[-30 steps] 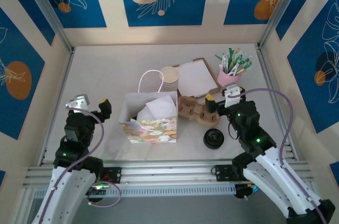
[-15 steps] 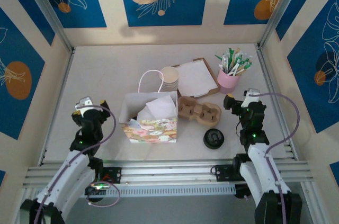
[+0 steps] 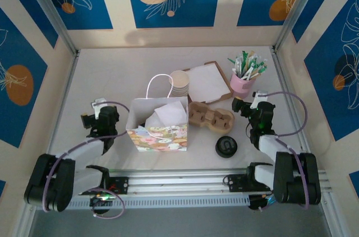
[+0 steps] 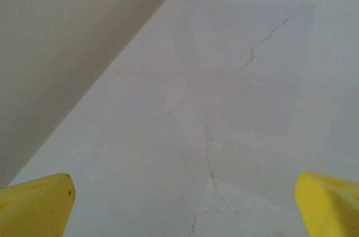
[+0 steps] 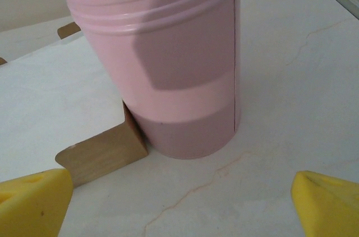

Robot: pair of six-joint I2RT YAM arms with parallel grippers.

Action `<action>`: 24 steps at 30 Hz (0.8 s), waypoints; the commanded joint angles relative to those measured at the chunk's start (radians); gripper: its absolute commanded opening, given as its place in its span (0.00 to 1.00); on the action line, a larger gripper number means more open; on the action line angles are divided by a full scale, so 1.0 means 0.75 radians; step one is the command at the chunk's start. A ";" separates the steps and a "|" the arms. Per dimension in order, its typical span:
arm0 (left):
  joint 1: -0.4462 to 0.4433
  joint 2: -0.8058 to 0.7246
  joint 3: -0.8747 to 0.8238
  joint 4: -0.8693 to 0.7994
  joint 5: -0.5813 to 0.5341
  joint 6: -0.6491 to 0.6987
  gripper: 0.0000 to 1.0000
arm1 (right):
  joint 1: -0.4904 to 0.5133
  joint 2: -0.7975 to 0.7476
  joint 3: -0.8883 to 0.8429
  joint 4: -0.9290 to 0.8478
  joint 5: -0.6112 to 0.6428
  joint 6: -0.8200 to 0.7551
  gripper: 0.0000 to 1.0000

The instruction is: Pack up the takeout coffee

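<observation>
At far left the left gripper (image 3: 94, 114) sits low over the bare table (image 3: 112, 74), jaws spread wide and holding nothing. Next stands the open paper bag (image 3: 160, 128), upright, with white paper inside; what lies beneath that paper is hidden from overhead. Just beside its right wall lies the cardboard cup carrier (image 3: 210, 118). The takeout coffee (image 3: 226, 147) stands on the table just in front of the carrier, apart from both grippers. Expect a thin paper wall that dents under a hard squeeze and a slick plastic lid that may pop off. Grip across the wall below the lid rim and keep the cup upright. Whether it is filled, and so heavy, cannot be told, because the lid hides the cup body. The right gripper (image 3: 248, 102), jaws equally wide and empty, faces the pink cup (image 5: 168, 69) of green-and-white sticks, whose tops are cut off in the wrist view.
</observation>
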 commanded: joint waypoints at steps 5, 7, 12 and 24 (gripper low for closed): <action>0.012 0.127 0.020 0.418 0.050 0.200 1.00 | -0.010 0.203 0.059 0.284 -0.071 0.010 1.00; 0.013 0.174 0.019 0.507 0.108 0.249 1.00 | -0.009 0.259 0.063 0.335 -0.093 0.009 1.00; 0.018 0.282 0.019 0.701 0.171 0.319 1.00 | 0.024 0.341 0.101 0.351 -0.116 -0.033 1.00; 0.198 0.254 0.103 0.438 0.480 0.161 1.00 | 0.094 0.473 0.175 0.339 -0.079 -0.108 0.99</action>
